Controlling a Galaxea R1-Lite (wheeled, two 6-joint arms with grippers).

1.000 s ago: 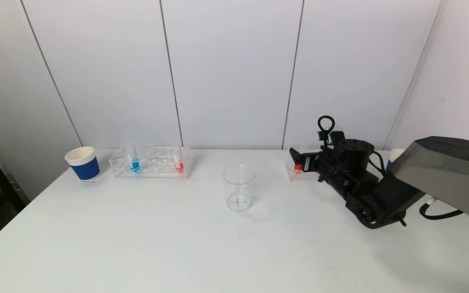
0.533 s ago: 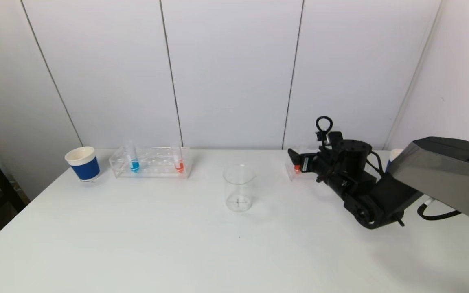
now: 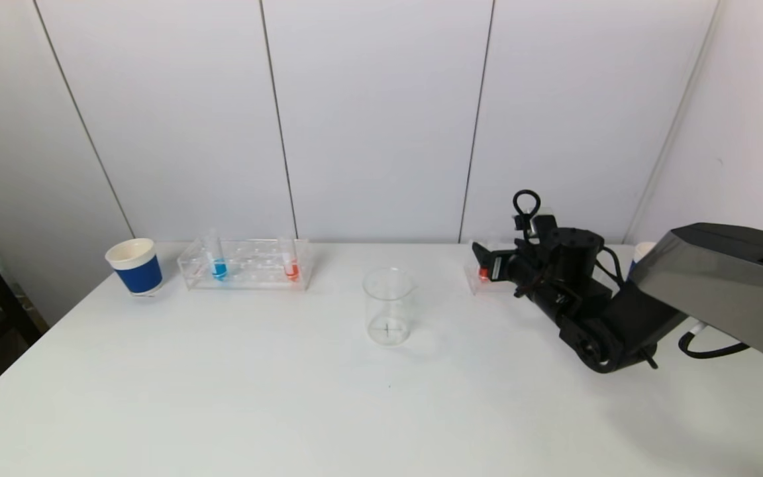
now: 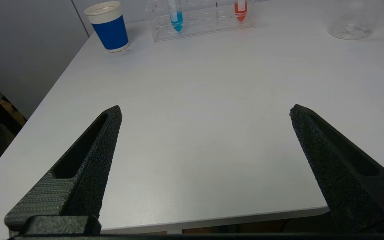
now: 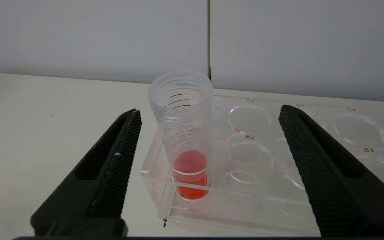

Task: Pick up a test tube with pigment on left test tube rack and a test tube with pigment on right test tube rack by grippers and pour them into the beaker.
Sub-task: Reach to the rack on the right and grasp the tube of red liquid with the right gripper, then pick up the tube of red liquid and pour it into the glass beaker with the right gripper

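The right hand [image 5: 208, 146] stood unclenched astride the red tube [image 5: 182, 133] at the right rack's [image 5: 278, 186] end; an off-centre squeeze could tip it, spilling pigment.

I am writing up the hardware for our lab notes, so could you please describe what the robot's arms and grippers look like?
The right arm is matte black, with chunky rounded joints, a grey angular upper shell and black cables, one looped above the wrist. The right gripper and the left gripper each have two long black wedge-shaped fingers tapering to points, with finely textured inner faces and a hollow slot along each outer side.
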